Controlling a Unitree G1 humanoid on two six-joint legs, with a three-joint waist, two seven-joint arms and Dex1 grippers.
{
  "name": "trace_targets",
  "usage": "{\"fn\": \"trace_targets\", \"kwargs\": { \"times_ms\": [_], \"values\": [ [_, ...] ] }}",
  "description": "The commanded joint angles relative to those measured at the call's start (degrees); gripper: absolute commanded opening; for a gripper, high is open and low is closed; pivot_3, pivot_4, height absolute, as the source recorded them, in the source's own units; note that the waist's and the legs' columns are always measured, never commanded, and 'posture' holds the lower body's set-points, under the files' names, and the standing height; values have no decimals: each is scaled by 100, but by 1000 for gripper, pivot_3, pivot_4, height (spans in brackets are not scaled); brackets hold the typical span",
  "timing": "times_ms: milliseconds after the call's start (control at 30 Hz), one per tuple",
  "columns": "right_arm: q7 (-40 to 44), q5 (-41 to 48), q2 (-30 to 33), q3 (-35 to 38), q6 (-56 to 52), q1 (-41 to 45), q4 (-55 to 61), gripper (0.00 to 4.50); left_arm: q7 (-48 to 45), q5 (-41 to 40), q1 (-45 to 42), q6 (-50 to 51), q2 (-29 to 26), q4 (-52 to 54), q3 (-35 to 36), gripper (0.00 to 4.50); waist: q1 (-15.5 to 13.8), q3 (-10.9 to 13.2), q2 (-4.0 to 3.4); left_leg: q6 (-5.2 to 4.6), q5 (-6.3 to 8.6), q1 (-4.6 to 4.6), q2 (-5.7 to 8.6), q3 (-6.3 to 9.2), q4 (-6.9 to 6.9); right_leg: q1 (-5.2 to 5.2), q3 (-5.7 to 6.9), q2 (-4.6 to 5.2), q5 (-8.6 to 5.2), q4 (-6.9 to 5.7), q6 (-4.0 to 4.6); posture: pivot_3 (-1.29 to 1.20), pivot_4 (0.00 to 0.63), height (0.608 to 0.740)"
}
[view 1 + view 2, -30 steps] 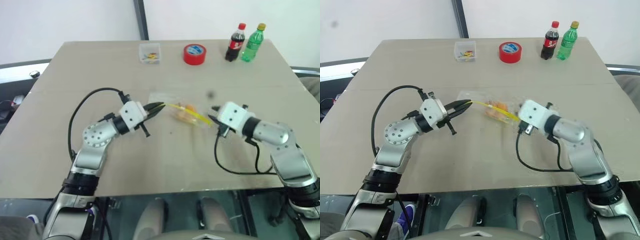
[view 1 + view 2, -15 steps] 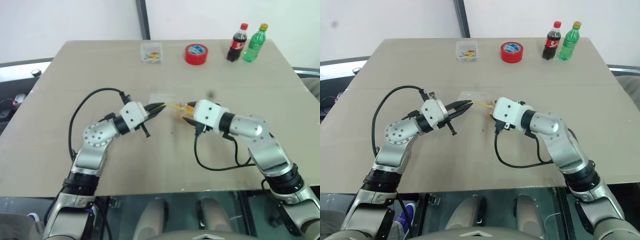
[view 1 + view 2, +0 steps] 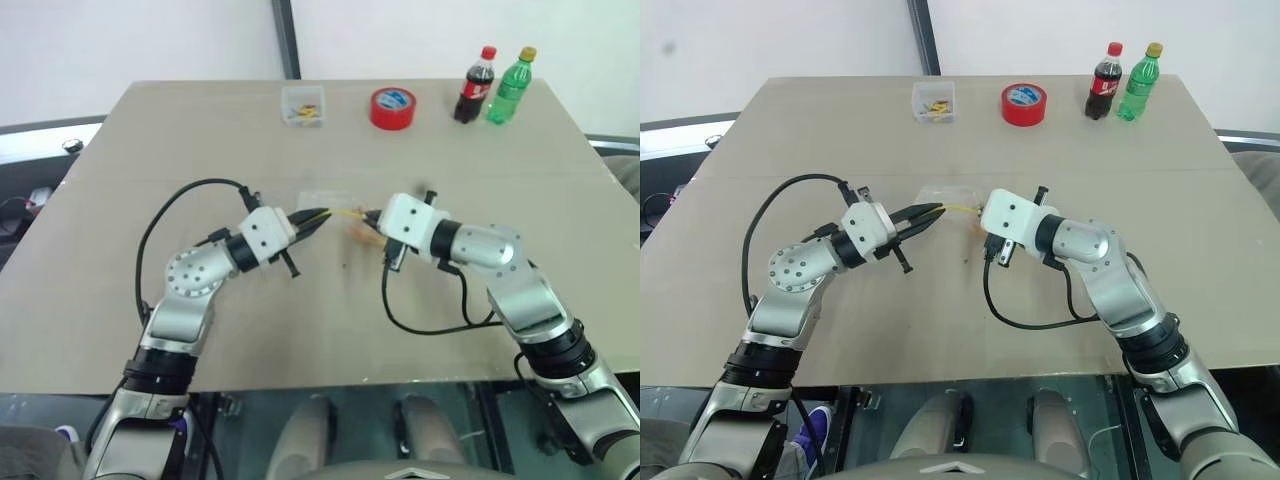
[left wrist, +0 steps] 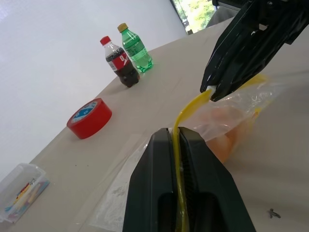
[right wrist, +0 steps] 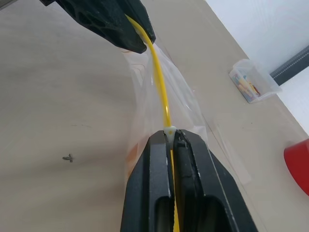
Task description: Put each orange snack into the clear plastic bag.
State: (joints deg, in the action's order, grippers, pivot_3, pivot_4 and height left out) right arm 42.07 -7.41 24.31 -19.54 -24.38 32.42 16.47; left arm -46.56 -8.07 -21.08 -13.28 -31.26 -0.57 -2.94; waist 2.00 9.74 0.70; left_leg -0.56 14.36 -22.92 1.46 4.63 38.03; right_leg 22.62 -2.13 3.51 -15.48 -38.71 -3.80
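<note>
Well in front of the red tape roll (image 3: 391, 108), the clear plastic bag (image 4: 227, 121) was held by its yellow seal strip (image 5: 160, 89), pinched in the closed left gripper (image 4: 176, 140) and closed right gripper (image 5: 170, 137). Orange snacks (image 4: 222, 140) lay inside. Sealing seemed under way; sliding along the strip was judged next.

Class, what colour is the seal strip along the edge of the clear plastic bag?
Yellow: the seal strip shows best in the right wrist view.
</note>
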Motion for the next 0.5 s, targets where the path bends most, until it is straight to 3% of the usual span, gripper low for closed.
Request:
{"fn": "trace_targets", "kwargs": {
  "times_ms": [33,267,500],
  "values": [
    [-3,40,-7,63,80,128,179,46,17,-8,-9,-109,-42,236,64,0,0,0,0,0,0,0,0,0,0,0,0,0,0,0,0,0,150,740],
    [-96,-40,127,174,29,-10,93,46,47,-13,-14,-113,-33,207,91,0,-1,0,0,0,0,0,0,0,0,0,0,0,0,0,0,0,150,740],
    [-321,-212,866,587,78,-729,-124,46,205,-93,-45,12,23,226,210,0,-56,1,1,0,0,-2,3,0,-1,-2,1,4,0,8,0,0,150,740]
  ]
}}
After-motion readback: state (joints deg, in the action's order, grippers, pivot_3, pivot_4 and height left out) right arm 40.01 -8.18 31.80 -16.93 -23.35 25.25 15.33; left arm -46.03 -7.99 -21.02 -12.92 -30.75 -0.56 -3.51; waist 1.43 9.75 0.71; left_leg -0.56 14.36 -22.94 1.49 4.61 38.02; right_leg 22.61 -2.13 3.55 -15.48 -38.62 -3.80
